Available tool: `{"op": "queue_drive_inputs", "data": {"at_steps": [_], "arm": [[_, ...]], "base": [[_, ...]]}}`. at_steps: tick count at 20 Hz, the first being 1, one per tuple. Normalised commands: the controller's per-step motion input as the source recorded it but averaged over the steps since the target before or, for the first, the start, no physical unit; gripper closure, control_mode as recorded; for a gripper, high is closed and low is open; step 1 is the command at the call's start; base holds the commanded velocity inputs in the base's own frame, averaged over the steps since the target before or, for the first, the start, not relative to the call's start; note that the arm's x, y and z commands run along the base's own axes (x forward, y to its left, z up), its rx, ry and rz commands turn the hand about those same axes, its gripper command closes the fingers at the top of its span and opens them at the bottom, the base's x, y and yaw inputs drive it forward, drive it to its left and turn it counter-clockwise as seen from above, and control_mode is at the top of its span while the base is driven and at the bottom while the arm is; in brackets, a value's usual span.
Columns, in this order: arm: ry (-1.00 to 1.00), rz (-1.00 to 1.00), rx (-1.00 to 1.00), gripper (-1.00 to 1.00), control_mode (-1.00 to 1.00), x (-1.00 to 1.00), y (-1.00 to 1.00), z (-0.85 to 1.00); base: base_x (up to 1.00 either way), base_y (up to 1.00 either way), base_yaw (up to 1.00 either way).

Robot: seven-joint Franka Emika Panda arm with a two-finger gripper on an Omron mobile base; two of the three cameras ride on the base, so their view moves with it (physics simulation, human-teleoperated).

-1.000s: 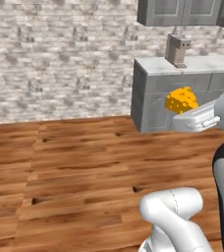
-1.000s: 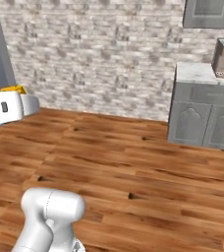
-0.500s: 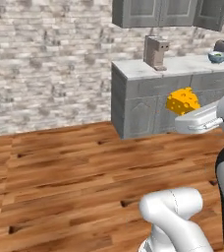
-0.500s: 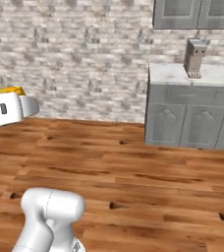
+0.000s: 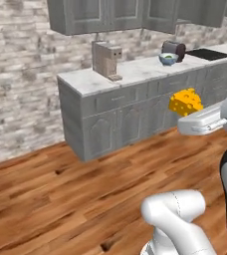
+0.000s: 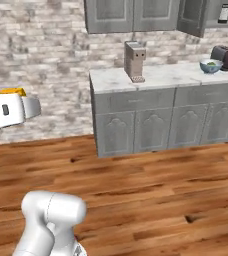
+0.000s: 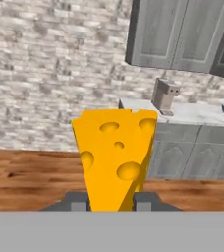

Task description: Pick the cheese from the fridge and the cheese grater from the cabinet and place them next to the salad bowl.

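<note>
Midway across the kitchen, two-finger gripper (image 7: 111, 202) clamped on the holed yellow-orange cheese wedge (image 7: 115, 157), liable to slip loose short of the pale blue-white salad bowl (image 5: 168, 59).

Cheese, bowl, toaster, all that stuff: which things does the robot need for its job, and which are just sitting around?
Needed:
cheese, held in the claw
salad bowl
cheese grater in the cabinet

Just sitting around:
toaster
tan block on the counter

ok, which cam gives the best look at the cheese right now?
The hand view: the cheese sits large and central, holes clear, pinched between the finger tips of the gripper. The left base view shows it small but whole above the hand. The right base view shows just a yellow sliver behind the hand.
</note>
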Motion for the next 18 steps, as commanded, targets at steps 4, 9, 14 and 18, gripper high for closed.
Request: {"op": "queue_drive_inputs", "data": {"at_steps": [4,9,14,18], "arm": [[0.0,0.0,0.0,1.0,1.0,0.0,0.0,0.0],[0.0,0.0,0.0,1.0,1.0,0.0,0.0,0.0],[0.0,0.0,0.0,1.0,1.0,0.0,0.0,0.0],[0.0,0.0,0.0,1.0,1.0,0.0,0.0,0.0]], "base": [[0.94,-0.59,-0.6],[0.9,-0.77,-0.62],[1.0,-0.72,-0.53],[1.0,-0.58,-0.49]]}}
